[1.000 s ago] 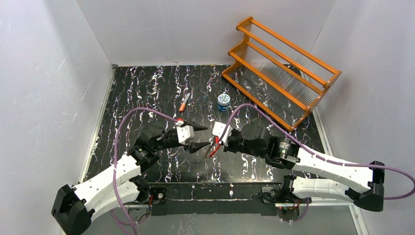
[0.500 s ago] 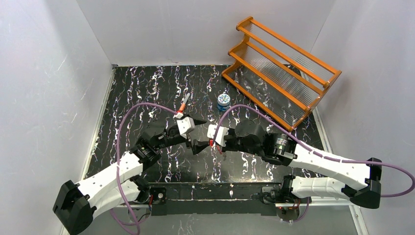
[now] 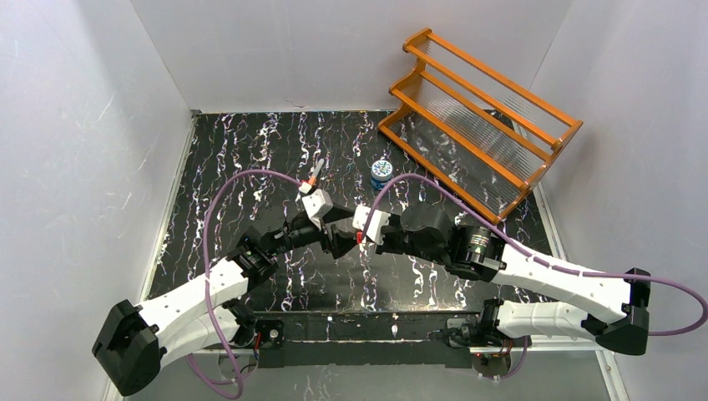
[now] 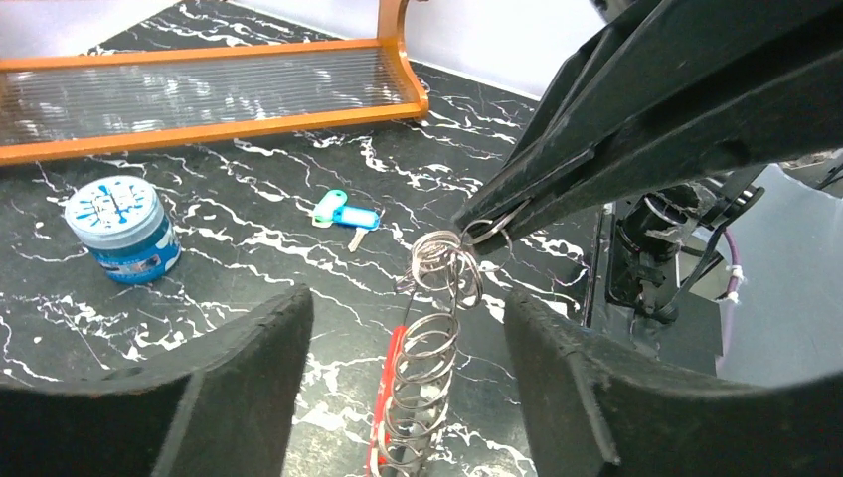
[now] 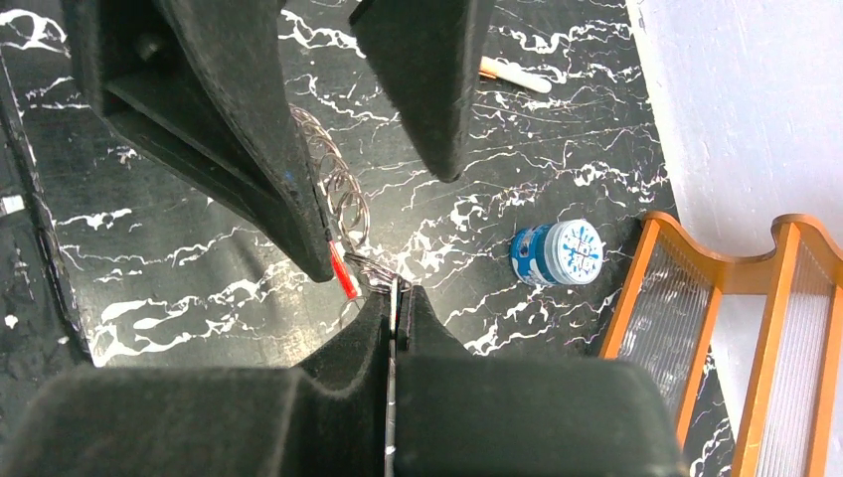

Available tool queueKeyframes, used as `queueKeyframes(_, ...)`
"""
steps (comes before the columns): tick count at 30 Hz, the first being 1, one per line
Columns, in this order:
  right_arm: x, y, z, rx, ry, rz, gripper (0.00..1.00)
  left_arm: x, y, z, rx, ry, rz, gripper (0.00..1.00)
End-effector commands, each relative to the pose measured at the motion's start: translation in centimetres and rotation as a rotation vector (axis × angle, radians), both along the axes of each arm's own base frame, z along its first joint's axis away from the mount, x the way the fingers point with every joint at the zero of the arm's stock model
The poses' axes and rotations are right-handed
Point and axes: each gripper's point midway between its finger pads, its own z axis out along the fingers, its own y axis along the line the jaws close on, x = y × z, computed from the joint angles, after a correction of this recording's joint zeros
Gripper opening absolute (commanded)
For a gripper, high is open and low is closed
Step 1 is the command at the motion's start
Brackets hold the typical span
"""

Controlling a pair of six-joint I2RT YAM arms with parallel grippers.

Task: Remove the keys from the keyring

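The keyring [image 4: 429, 363] is a coil of silvery wire rings with a red strip, and it hangs above the table. My right gripper [image 5: 398, 294] is shut on its top ring; its dark fingers [image 4: 636, 129] come in from the upper right of the left wrist view. My left gripper [image 4: 408, 308] is open, one finger on each side of the hanging coil and not touching it. In the top view the two grippers meet at mid-table, left [image 3: 337, 230] and right [image 3: 358, 238]. A small key with teal and blue heads [image 4: 343, 211] lies on the table. I cannot make out keys on the coil.
A round blue tin [image 3: 381, 171] stands behind the grippers and also shows in the left wrist view [image 4: 121, 229]. An orange rack [image 3: 480, 109] fills the back right. An orange-and-white stick [image 3: 315, 174] lies at the back left. White walls enclose the black marbled table.
My left gripper has stayed about where it was, and its open fingers straddle the keyring. My right gripper has hardly moved, with the keyring still in it.
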Motion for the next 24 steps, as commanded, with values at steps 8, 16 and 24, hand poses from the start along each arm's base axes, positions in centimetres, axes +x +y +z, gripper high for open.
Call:
queueKeyframes(8,0.0,1.2,3.4,0.145,0.000,-0.009,0.01,0.9,0.4,-1.0,0.061,-0.030,0.047,0.53)
queueKeyframes(16,0.0,1.0,2.8,0.141,0.009,-0.023,0.01,-0.2,-0.5,0.6,0.046,-0.084,-0.049,0.54)
queueKeyframes(24,0.0,0.8,2.5,0.142,0.017,-0.030,0.01,-1.5,-1.0,1.7,0.015,-0.104,-0.131,0.55)
